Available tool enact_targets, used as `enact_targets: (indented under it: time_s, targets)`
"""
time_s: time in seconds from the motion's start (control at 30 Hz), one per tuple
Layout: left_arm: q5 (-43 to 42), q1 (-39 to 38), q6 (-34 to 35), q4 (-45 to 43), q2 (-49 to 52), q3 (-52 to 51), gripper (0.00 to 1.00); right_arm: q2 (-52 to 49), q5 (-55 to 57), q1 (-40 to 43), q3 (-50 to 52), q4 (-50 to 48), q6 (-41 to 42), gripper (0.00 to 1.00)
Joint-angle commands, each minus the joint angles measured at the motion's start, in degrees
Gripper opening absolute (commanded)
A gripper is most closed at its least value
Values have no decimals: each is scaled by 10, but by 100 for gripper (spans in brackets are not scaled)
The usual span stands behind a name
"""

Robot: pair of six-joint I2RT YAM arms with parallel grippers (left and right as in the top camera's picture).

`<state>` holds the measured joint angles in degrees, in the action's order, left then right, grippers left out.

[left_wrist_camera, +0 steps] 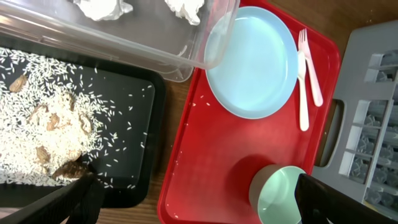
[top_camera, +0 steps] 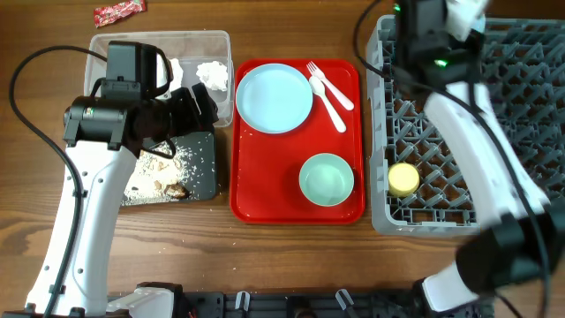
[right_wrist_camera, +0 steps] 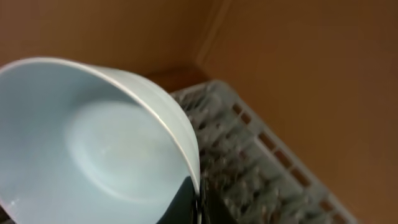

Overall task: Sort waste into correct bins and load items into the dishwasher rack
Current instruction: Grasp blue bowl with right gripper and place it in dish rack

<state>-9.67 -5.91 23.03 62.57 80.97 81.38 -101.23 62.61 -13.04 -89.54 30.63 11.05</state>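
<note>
Plain wooden table, lit from above. The right gripper (right_wrist_camera: 189, 202) is clamped on the rim of the pale blue bowl (right_wrist_camera: 93, 143). The bowl is tipped with its mouth facing the wrist camera, and the grey dishwasher rack (top_camera: 530, 115) is blurry right behind and below it. Only the right wrist view shows that grip properly; from overhead the arm covers most of it. Well below that gripper in the overhead view, the yellow cup (top_camera: 404, 179) sits in the rack's corner.

The left gripper (left_wrist_camera: 199, 202) has its jaws spread wide with nothing between them, hanging over the edge of the red tray (left_wrist_camera: 205, 168). The mint-green bowl (left_wrist_camera: 280, 193) is just inside one finger, mouth up. Beyond it on the tray are the pale blue plate (left_wrist_camera: 252, 59) and a white spoon and fork, long axes roughly parallel, tines pointing away from the gripper. By the other finger is the black tray (left_wrist_camera: 152, 112), full of rice crumbs (left_wrist_camera: 50, 124) and brown scraps. Past that, the clear tub (left_wrist_camera: 124, 43) holds tissues (left_wrist_camera: 102, 7).

Only the overhead view catches the red wrapper (top_camera: 119, 11) beyond the tub, print too small to read.
</note>
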Motion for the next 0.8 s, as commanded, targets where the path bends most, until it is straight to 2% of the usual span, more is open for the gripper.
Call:
enact_targets:
  time_s: [0.0,0.13,0.23,0.63,0.67,0.73,0.77]
  targets:
    - [3,3,-3,-2,-2,6,100,-78,125,-1,0,-96,-163,4]
    - [3,3,-3,-2,-2,6,100,-147,146,-3,0,-237,-304,4]
    - [3,3,-3,-1,-2,6,100,-183,150,-10,0,-285,-367,4]
    - [3,3,-3,-1,-2,6,100,-232,152,-45,0,-269,-416,4]
    - [3,3,-3,-2,-2,6,100,-232,152,-48,0,-270,-415,10]
    - [3,3,-3,-2,-2,6,100,-232,152,-52,0,-270,-416,31]
    - [3,3,-3,-1,-2,6,100,-232,152,-56,0,-269,-415,37]
